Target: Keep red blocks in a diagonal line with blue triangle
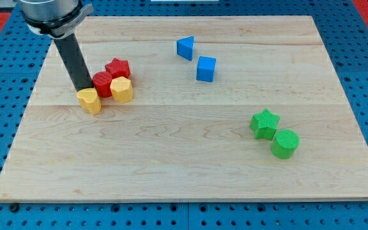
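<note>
Beside my tip (82, 88), touching, sits the red round block (102, 84), red star block (117, 67) beyond; blue triangle block (185, 48) lies far toward the view's right. Push slowly, avoiding yellow blocks (121, 90).

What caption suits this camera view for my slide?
My tip touches the red cylinder beside the red star, far from the blue triangle.

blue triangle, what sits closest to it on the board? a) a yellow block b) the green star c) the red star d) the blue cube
d: the blue cube lies just to the lower right of the blue triangle near the view's top, while the red, yellow and green blocks are all much farther off.
</note>
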